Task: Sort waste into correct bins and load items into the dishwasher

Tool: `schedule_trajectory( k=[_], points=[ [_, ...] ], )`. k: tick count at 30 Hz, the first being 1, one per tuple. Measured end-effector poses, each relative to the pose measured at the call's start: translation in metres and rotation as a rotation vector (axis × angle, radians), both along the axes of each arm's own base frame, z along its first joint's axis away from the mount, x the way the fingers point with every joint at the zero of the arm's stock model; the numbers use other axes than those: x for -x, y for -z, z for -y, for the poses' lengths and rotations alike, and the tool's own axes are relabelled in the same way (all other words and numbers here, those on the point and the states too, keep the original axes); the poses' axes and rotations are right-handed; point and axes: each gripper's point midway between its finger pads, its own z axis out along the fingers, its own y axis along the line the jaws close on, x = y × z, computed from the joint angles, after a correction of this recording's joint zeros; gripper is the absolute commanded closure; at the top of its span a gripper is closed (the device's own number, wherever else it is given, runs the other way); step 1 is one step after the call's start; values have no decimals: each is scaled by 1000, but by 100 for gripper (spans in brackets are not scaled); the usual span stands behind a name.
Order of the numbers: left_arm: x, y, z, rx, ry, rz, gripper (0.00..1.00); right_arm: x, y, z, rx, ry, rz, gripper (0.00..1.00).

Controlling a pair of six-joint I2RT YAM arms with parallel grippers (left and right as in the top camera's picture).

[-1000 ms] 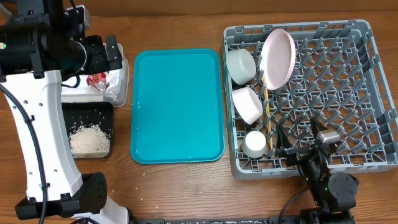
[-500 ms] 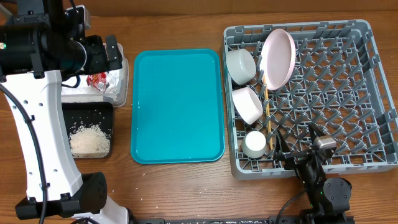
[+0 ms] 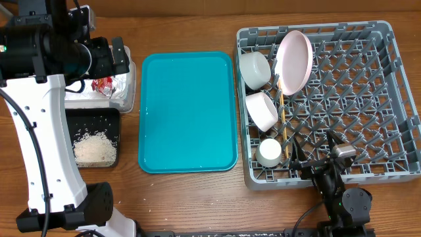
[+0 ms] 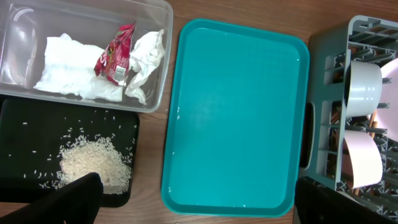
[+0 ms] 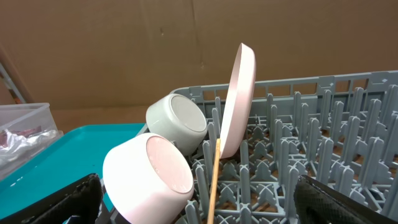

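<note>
The grey dishwasher rack [image 3: 329, 27] holds a pink plate [image 3: 294, 60] on edge, two pale bowls [image 3: 254, 68] [image 3: 262, 110], a white cup [image 3: 269, 152] and chopsticks [image 3: 283, 125]. My right gripper [image 3: 314, 153] hovers over the rack's front edge. It is open, with the near bowl [image 5: 149, 174] and a chopstick [image 5: 214, 180] ahead of it. My left gripper [image 4: 199, 205] is open, high above the clear tub [image 4: 18, 37]. In the tub lie a napkin [image 4: 68, 68] and a red packet [image 4: 116, 55]. Rice [image 4: 93, 165] lies in the black tray [image 4: 31, 130].
A teal serving tray [image 3: 187, 112] lies between the bins and the rack, with a few stray grains along its edge. The left arm's white column [image 3: 46, 151] stands at the table's left, over part of the clear tub.
The right arm has drawn back a little toward the table's front edge, then held still. The left arm and all objects are unchanged.
</note>
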Motion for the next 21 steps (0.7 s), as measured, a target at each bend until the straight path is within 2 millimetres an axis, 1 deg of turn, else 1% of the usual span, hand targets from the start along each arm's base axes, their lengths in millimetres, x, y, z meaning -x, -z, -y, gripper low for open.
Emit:
schedule_trajectory(
  k=[8, 11, 14, 16, 17, 19, 20, 21],
  points=[
    [0, 0, 0, -1, -1, 1, 0, 0, 0, 0, 0, 0, 0, 0],
    [-3, -1, -5, -26, -13, 14, 0, 0, 0, 0, 0, 0, 0, 0],
    [1, -1, -9, -48, -26, 4, 0, 0, 0, 0, 0, 0, 0, 0],
    [0, -11, -10, -57, -29, 52, 0, 0, 0, 0, 0, 0, 0, 0],
    [-3, -19, -11, -61, -31, 100, 1, 0, 0, 0, 1, 0, 0, 0],
    [-7, -42, -10, -68, -27, 221, 0, 0, 0, 0, 0, 0, 0, 0],
    [-5, -55, -8, -70, -12, 283, 0, 0, 0, 0, 0, 0, 0, 0],
    [-10, -71, -5, -73, 13, 387, 0, 0, 0, 0, 0, 0, 0, 0]
  ],
)
